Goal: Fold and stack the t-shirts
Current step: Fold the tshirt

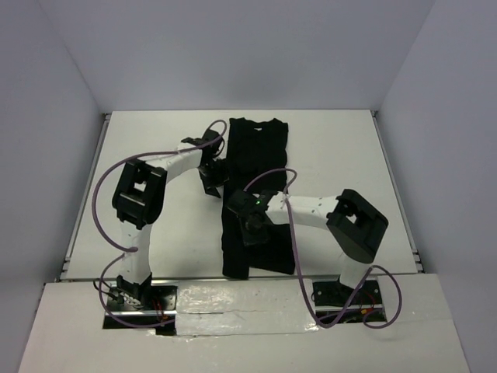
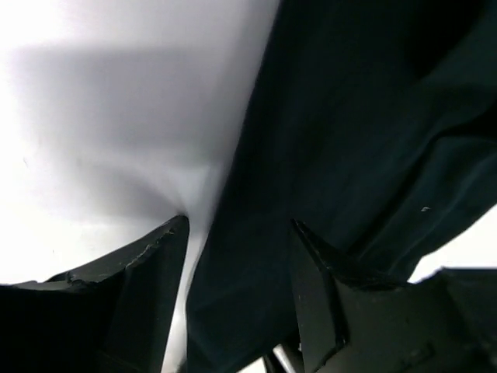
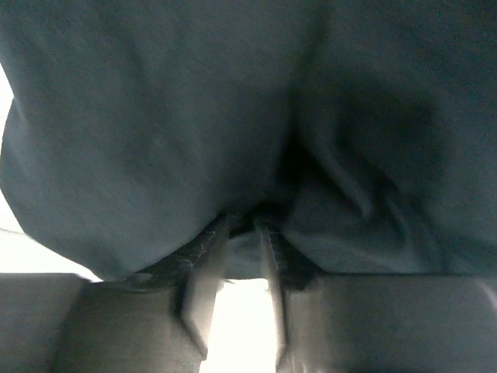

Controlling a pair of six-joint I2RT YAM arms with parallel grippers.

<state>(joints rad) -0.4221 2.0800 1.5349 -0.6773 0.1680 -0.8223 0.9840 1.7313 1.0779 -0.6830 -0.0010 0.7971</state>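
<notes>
Single plain black t-shirt (image 1: 260, 148), soft cloth, folded lengthwise into a long narrow strip, lying flat down the middle of the white table (image 1: 349, 155), one end near the back edge, the other toward the front, cloth puckered at mid-length

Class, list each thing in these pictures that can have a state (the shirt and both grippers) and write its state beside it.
t-shirt: folded into a long narrow strip, lying on the table.
left gripper: open, jaws astride the t-shirt's edge.
right gripper: nearly shut, pinching a pucker of the t-shirt's cloth at its tips.
</notes>
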